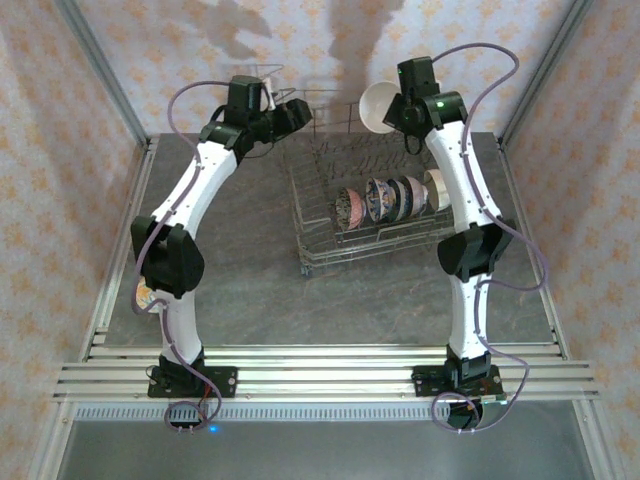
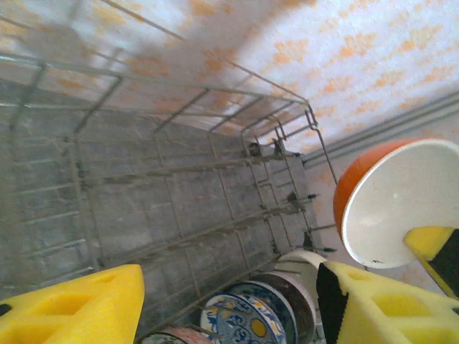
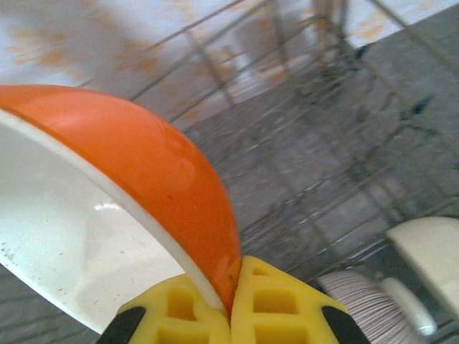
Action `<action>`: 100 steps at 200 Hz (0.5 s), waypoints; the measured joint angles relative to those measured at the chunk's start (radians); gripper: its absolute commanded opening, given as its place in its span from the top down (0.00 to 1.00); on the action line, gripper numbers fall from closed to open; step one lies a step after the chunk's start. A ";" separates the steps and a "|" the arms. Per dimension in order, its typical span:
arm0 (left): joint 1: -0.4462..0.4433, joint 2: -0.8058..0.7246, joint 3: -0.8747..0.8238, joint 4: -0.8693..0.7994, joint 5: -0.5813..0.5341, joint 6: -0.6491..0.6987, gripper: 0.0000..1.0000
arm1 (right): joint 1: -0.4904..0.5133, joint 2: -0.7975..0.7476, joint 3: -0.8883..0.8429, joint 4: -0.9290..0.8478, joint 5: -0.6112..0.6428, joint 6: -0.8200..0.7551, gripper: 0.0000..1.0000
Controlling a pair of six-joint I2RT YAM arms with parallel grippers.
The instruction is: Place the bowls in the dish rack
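The dish rack [image 1: 385, 243] stands on the grey surface [image 1: 250, 290], a little toward 1 o'clock from the middle of the top view. Inside it, 5 bowls [image 1: 380, 200] stand on edge in 1 row that runs from 9 o'clock to 3 o'clock: 1 pinkish bowl at the 9 o'clock end, then 3 with blue or dark patterns, and 1 plain white bowl [image 1: 436, 188] at the 3 o'clock end.

1 orange bowl [image 3: 165, 172] with a white inside hangs in the air over the far side of the rack, at 12 o'clock. The jaws of the right arm [image 1: 465, 190] are closed on its rim, 1 yellow pad on the inside and 1 on the outside.

The jaws of the left arm [image 1: 200, 190] are partly open and hold nothing. They are near the rack's 11 o'clock corner and point into the rack.

1 more patterned bowl [image 1: 145, 295] lies on the surface at 8 o'clock, partly hidden under the left arm. This makes 7 bowls in total.
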 measured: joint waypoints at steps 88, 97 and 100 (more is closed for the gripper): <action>0.103 -0.010 -0.065 0.040 0.036 -0.003 0.35 | -0.060 0.159 -0.002 -0.001 0.368 0.034 1.00; 0.113 -0.001 -0.061 0.054 0.051 -0.011 0.35 | -0.060 0.180 0.017 0.000 0.404 0.038 1.00; 0.117 0.004 -0.060 0.061 0.056 -0.014 0.35 | -0.060 0.187 0.022 -0.001 0.412 0.039 1.00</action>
